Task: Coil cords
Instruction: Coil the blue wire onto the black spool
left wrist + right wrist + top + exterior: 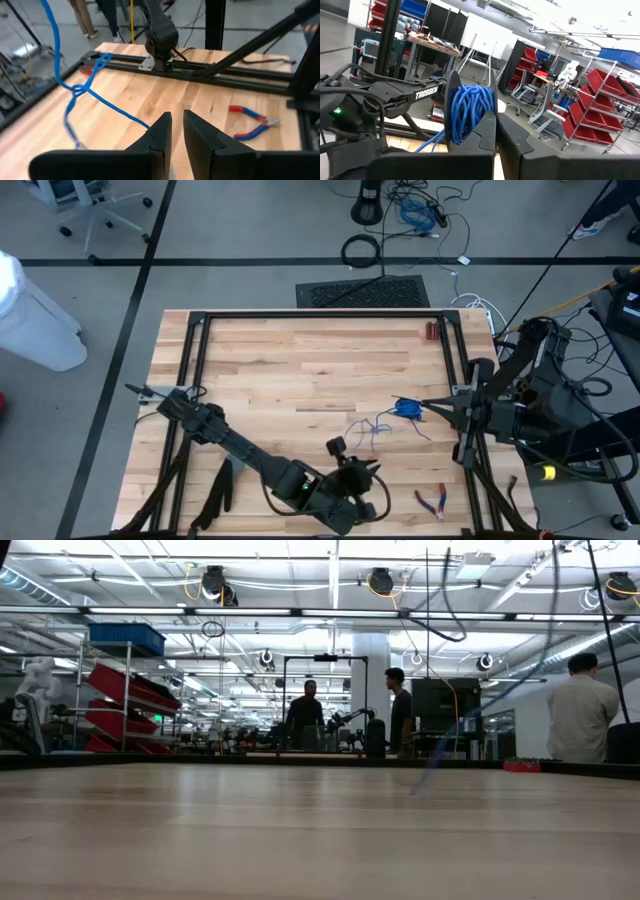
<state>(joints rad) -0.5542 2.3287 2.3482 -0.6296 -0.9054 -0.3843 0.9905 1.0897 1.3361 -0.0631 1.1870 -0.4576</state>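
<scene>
bench [300, 360]: pale wood-plank top, fills centre of high view; black frame rails along its upper and side edges.
left arm: enters from left-centre of high view, runs down to bottom centre. Left pincer [368, 476] sits near bottom centre, pointing right. In its wrist view the two dark fingers [161, 131] stand only slightly apart, and the cord passes beyond the tips; no pinch on the strand.
right arm: at right edge of high view, mid-height. Right pincer [428, 406] points left, clamped on the rim of the black spool that holds the cord.
cord [407, 409]: bright blue. Wound bundle at right of centre in high view, held off the bench; the right wrist view shows loops [468, 112] stacked between the spool's black discs. A loose tail [368, 426] wanders down-left across the bench toward the left pincer.
pliers [433, 500]: red-handled, lower right of high view, lying well apart from the cord. Not in play.
step in hand: winding, partly done. Bundle formed, tail still slack.
next move calls for: left pincer to feed the tail toward the bundle without snagging; right grip must stay firm so loops do not spill.
</scene>
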